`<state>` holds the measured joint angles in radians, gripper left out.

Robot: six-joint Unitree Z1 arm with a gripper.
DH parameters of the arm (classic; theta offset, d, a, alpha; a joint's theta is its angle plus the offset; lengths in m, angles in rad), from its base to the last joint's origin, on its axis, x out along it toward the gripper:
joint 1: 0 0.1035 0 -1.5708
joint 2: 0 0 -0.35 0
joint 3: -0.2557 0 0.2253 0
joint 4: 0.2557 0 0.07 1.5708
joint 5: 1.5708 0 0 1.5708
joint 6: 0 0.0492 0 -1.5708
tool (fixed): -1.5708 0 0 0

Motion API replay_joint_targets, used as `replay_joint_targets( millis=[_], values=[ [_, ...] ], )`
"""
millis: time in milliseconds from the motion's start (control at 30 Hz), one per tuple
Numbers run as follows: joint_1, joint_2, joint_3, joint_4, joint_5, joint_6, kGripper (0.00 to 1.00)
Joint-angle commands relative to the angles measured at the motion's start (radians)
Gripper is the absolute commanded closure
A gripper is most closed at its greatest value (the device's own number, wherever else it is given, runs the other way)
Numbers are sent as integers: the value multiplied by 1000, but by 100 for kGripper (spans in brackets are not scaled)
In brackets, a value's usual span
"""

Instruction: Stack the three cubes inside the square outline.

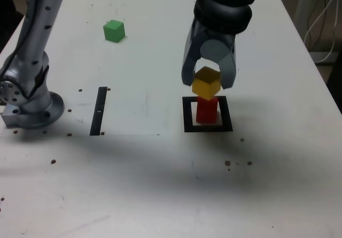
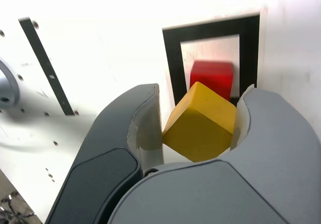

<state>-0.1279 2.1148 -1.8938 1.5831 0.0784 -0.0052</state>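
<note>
So, my claw (image 1: 209, 83) is clamped on the yellow cube (image 1: 206, 83), tilted near the red cube (image 1: 207, 110) inside the square outline (image 1: 188, 115)

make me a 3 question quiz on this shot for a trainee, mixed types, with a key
1. Which colour is the cube inside the square outline?
2. True or false: the green cube is inside the outline too.
3. Fill in the blank: between the fingers of the tool is the ____ cube.

Key: 1. red; 2. false; 3. yellow
</note>
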Motion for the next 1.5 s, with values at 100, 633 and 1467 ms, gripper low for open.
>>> replay_joint_targets(
  millis=[100, 633, 1467],
  values=[
    [-11, 5, 11, 1, -25, -11, 61],
    [-7, -16, 91, -67, -5, -12, 50],
    [-7, -4, 102, -102, 34, -12, 46]
  ],
)
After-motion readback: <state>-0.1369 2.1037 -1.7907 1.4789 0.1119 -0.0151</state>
